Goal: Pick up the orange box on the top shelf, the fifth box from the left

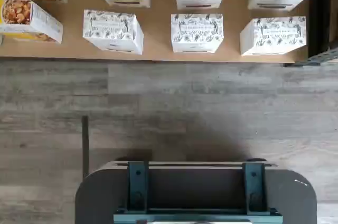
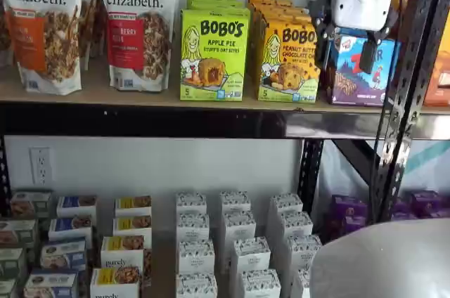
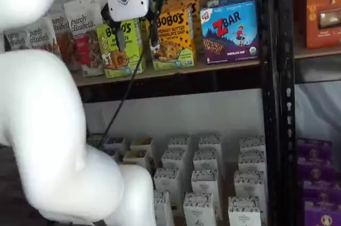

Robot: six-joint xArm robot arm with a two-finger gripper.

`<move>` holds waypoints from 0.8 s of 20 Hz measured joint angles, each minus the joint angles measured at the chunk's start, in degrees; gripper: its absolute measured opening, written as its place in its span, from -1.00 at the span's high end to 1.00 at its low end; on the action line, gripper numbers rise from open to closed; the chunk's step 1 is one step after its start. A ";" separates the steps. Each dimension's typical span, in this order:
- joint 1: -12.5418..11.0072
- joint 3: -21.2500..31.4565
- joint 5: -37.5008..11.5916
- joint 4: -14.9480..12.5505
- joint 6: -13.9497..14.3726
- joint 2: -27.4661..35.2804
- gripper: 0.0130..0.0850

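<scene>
The orange box (image 2: 287, 59) stands upright on the top shelf (image 2: 140, 95), with the lime-green Apple Pie box (image 2: 213, 53) to its left and the blue ZBAR box (image 2: 355, 76) to its right. It also shows in a shelf view (image 3: 173, 39), with more orange boxes lined up behind it. My gripper (image 3: 137, 35) hangs in front of the shelf, apart from the boxes, with a plain gap between its black fingers (image 3: 119, 38) and nothing in them. It shows in both shelf views (image 2: 344, 48). The wrist view does not show the orange box.
Granola bags (image 2: 137, 24) stand at the shelf's left. A black perforated upright (image 2: 404, 94) stands right of the ZBAR box (image 3: 230, 31). Small white boxes (image 1: 197, 33) fill the lower level above a wood floor. The dark mount with teal brackets (image 1: 195, 192) shows in the wrist view.
</scene>
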 joint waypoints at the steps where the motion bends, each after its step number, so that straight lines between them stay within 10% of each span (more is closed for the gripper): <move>1: -0.10 -0.45 0.79 0.16 -0.02 0.47 -1.00; 16: 3.88 1.09 -5.49 -4.46 2.46 0.78 -1.00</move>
